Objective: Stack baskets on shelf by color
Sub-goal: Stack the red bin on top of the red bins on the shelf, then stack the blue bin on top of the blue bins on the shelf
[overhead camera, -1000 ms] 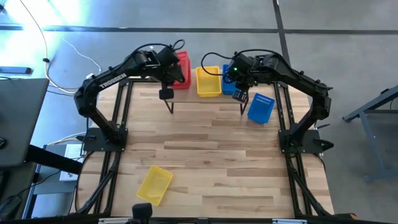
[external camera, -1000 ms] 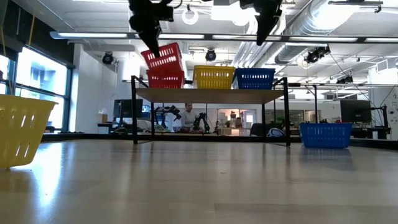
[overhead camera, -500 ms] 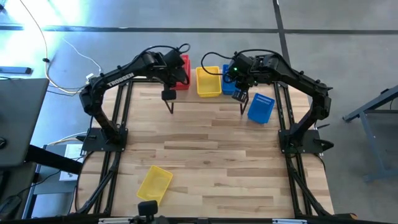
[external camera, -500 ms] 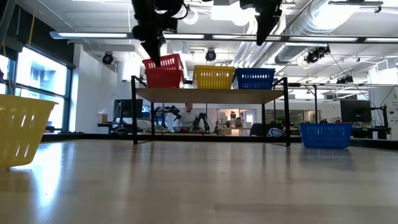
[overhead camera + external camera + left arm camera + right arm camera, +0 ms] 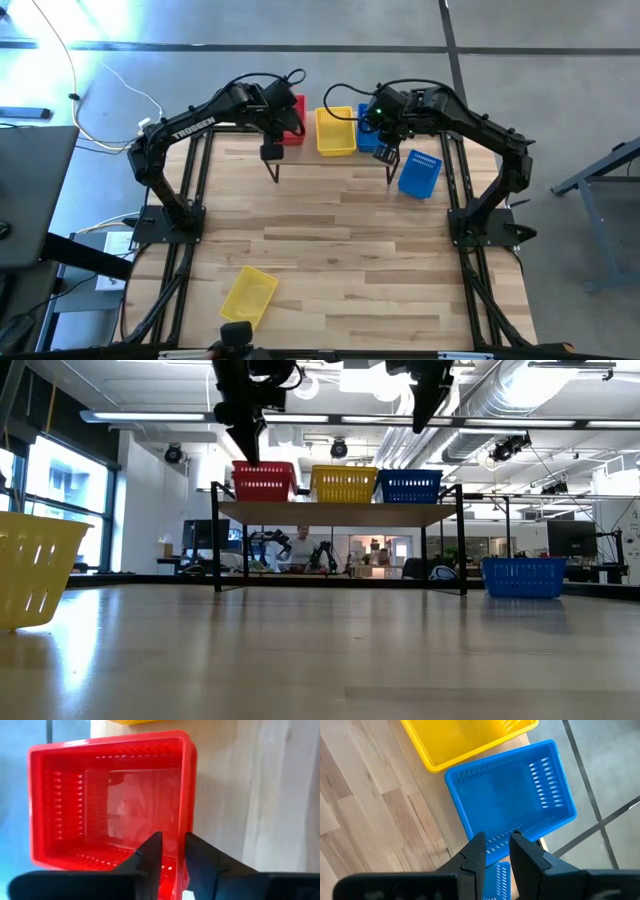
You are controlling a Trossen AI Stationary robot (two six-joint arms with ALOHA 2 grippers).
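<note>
On the shelf stand red baskets, nested, a yellow basket and a blue basket side by side. My left gripper hovers just over the top red basket, narrowly open. Its fingers stand on either side of the basket's table-side wall, and I see no touch. My right gripper, narrowly open, hangs above the shelf's blue basket. A second blue basket and a second yellow one rest on the table.
The yellow basket lies near the table's near left corner. The blue one sits right of the shelf's black legs. Bare wood spreads between shelf and near edge. People and equipment show in the room beyond.
My left gripper carried a tilted red basket toward the far edge and down onto the red one on the shelf. The basket has settled level into it, while the gripper has come down to just above the rim.
</note>
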